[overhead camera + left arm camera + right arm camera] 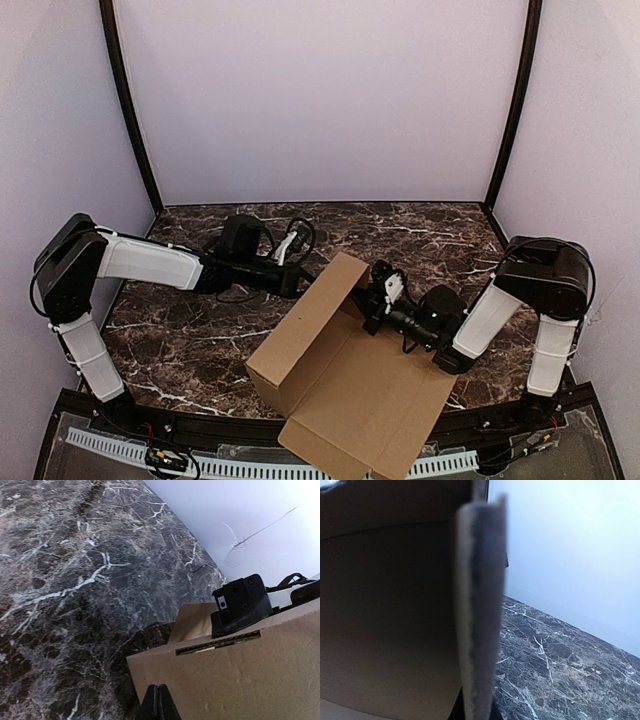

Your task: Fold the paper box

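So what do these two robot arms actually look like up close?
Both match: the left arm and right arm have white tube-like segments joined by chunky black rounded joints. The left gripper and right gripper are black, each with a small white piece. Thin black cables loop near the wrists.

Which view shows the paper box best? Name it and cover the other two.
Top external: it shows nearly the whole paper box, with one panel raised. Left wrist shows only a slotted panel's upper part; right wrist shows only a blurred cardboard edge close up.
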Controlling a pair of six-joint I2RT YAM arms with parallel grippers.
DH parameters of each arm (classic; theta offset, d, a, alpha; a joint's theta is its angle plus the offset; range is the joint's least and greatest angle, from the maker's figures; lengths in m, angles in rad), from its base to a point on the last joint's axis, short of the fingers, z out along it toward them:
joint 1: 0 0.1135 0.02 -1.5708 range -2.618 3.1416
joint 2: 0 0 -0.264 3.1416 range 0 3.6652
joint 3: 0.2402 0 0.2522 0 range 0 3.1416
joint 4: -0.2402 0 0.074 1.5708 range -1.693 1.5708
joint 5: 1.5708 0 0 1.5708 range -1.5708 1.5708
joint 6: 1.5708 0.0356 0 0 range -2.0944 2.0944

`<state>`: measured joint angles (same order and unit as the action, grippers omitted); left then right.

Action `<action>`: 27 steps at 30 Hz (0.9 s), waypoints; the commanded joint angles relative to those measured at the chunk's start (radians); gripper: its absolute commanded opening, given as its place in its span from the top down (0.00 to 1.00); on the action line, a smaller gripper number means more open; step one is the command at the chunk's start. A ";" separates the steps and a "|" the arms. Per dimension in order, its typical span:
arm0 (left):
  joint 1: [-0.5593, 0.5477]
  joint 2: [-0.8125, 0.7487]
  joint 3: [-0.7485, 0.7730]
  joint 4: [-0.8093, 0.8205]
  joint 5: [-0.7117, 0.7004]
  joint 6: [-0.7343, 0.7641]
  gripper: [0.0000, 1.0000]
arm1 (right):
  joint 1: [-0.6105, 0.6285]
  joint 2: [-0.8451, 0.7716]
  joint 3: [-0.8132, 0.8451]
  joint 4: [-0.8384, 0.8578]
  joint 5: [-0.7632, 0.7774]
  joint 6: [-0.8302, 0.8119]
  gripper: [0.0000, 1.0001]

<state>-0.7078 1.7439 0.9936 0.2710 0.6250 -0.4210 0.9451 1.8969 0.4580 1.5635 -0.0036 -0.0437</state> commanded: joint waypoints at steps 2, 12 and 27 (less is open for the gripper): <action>-0.001 0.018 -0.010 0.210 0.169 -0.118 0.99 | 0.020 -0.005 0.034 0.094 0.039 -0.006 1.00; -0.001 0.021 -0.051 0.307 0.240 -0.182 0.99 | 0.029 0.011 0.061 0.042 0.092 -0.027 1.00; -0.005 0.056 -0.075 0.524 0.349 -0.335 0.99 | 0.053 0.027 0.097 -0.009 0.103 -0.044 1.00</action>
<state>-0.6876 1.7927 0.9264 0.6876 0.8726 -0.7017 0.9817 1.9045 0.5201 1.5562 0.0807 -0.0750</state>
